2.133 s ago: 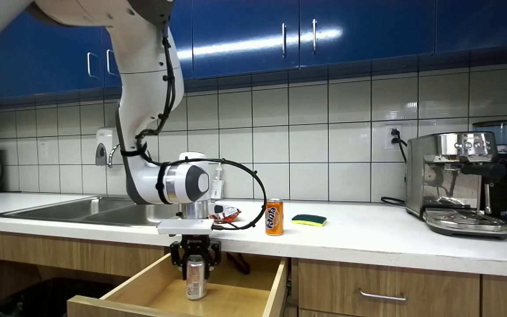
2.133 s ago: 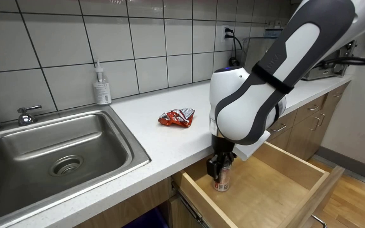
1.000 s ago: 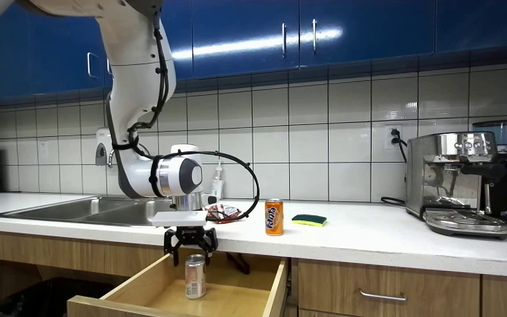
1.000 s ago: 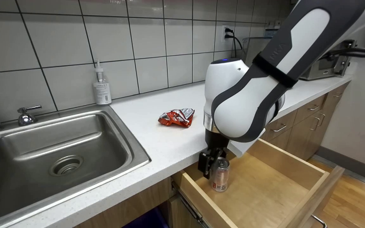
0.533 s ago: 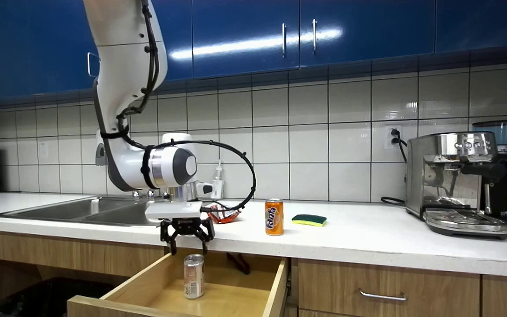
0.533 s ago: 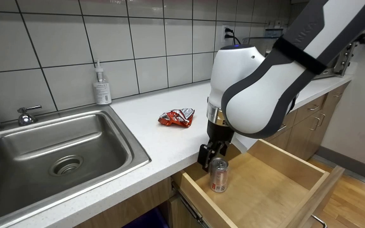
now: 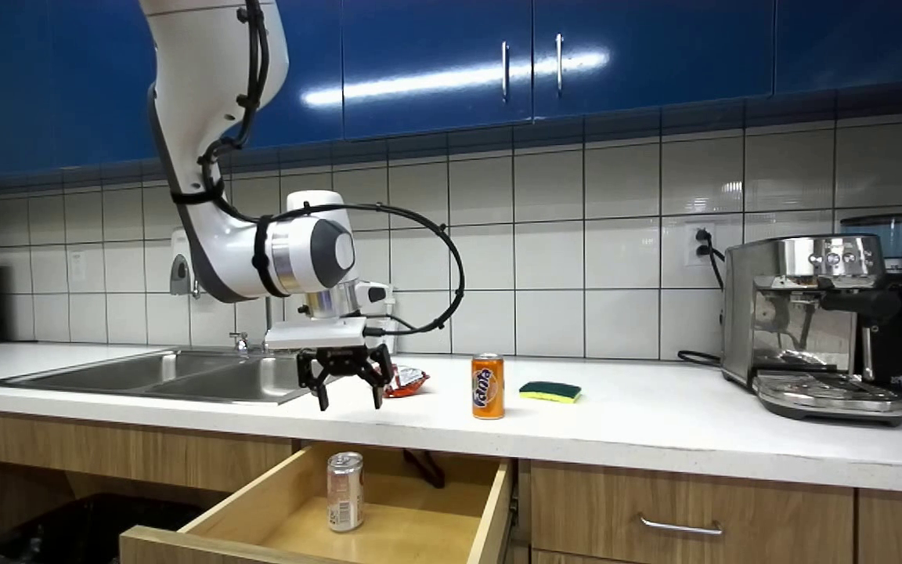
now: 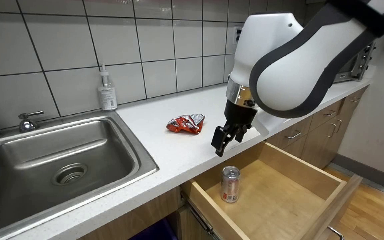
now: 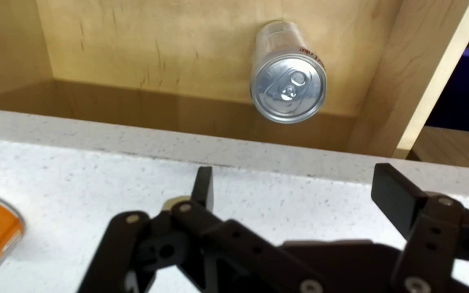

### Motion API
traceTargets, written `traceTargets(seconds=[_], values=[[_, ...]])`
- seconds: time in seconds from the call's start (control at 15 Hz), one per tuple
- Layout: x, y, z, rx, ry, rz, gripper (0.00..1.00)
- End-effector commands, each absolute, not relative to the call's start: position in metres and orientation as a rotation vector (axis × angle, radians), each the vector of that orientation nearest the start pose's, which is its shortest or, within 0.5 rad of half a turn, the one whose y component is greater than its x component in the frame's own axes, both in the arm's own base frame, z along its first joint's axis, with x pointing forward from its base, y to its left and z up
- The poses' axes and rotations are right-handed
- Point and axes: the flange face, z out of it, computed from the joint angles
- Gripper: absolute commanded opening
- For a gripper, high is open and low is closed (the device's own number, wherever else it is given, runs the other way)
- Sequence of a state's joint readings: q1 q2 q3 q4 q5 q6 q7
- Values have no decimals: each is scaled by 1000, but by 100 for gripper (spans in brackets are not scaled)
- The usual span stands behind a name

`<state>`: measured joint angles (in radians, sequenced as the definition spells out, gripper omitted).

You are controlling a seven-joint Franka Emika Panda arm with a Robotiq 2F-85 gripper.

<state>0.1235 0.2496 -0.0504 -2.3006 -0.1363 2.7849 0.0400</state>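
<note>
Seeing a gripper (image 7: 351, 403) spread wide and empty near the front edge of the counter (image 7: 654, 399), well above a silver soda can (image 8: 230, 188). Probably spread that far to avoid bumping it. Can-wise, standing upright in the open drawer (image 8: 278, 200), likely steady on that flat base. Looks undented, shiny on top, with red lettering, Diet Coke maybe.

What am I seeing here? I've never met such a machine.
It's a white-and-grey robot arm ending in a black two-fingered gripper. The exterior views are filmed from outside the robot; the wrist view, from the arm itself. On the white speckled countertop are an orange metal soda can, a green-and-yellow sponge and a crumpled red-and-silver wrapper. Nothing is held: the gripper is open, and a silver metal can stands upright in the open wooden drawer below.
</note>
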Motion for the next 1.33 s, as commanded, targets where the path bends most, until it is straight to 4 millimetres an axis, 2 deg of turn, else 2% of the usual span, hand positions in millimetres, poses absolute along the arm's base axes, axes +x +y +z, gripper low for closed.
traceTargets(seconds=[0.0, 0.4, 0.8, 1.27], values=[[544, 29, 297, -3187, -199, -442, 100], [547, -4, 321, -3188, -98, -490, 100], [542, -39, 325, -3201, 43, -470, 100], [548, -77, 330, -3208, 140, -454, 100]])
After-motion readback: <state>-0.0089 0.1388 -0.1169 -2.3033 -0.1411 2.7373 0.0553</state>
